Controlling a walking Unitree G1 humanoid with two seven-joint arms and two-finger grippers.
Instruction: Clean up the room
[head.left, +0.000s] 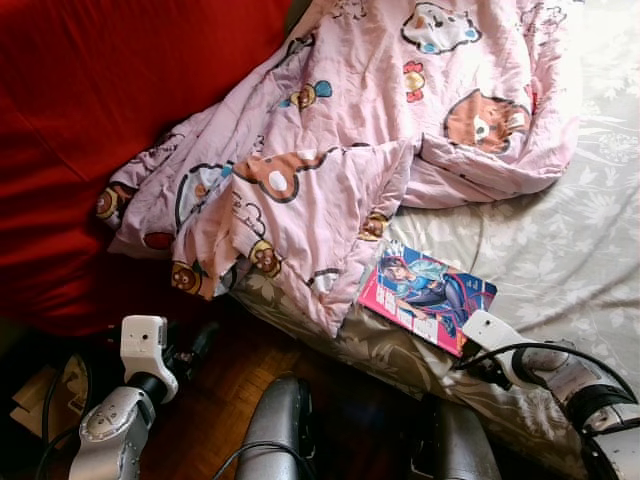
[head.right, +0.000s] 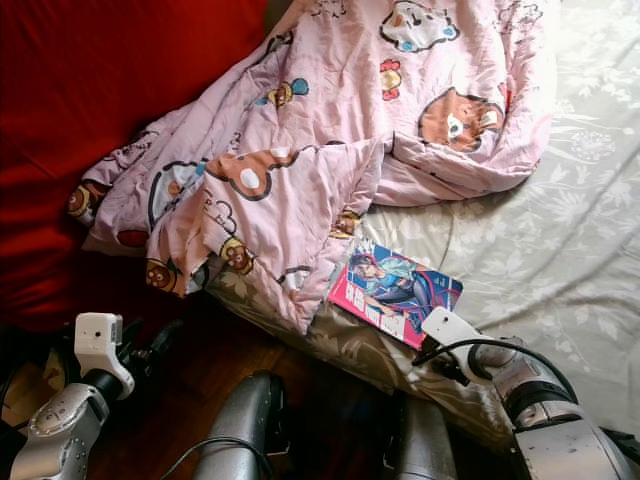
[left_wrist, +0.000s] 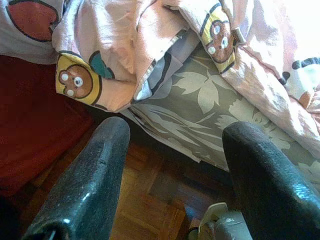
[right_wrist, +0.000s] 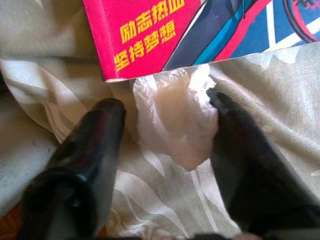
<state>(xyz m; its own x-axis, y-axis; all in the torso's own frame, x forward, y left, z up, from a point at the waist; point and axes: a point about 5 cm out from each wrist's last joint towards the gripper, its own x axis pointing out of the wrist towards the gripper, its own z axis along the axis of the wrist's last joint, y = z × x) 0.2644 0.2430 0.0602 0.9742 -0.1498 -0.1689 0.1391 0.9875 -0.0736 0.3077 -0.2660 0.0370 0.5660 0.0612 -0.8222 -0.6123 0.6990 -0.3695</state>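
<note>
While the right gripper (right_wrist: 165, 130) straddles a crumpled wrapper (right_wrist: 172, 120) at the bed edge, the left gripper (left_wrist: 175, 165) hangs spread over the floor (left_wrist: 145, 205).

Right fingers stand wide, one on each side of the wrapper; one pad looks to touch it, though I judge nothing is clamped yet. Wrapper lies on the sheet (head.left: 560, 250), straight ahead of the fingers, just below the corner of the book (head.left: 428, 295), touching or nearly so. Its long axis runs roughly along the fingers, so closing should pinch across the narrow way. Right arm is much the nearer; left is well apart, near the overhanging quilt (head.left: 330, 160). Surface is soft, wrinkled, leaf-patterned cloth. Beyond the book the pink cartoon quilt lies bunched across the bed, drooping toward a red cover (head.left: 80, 120) on the left.
</note>
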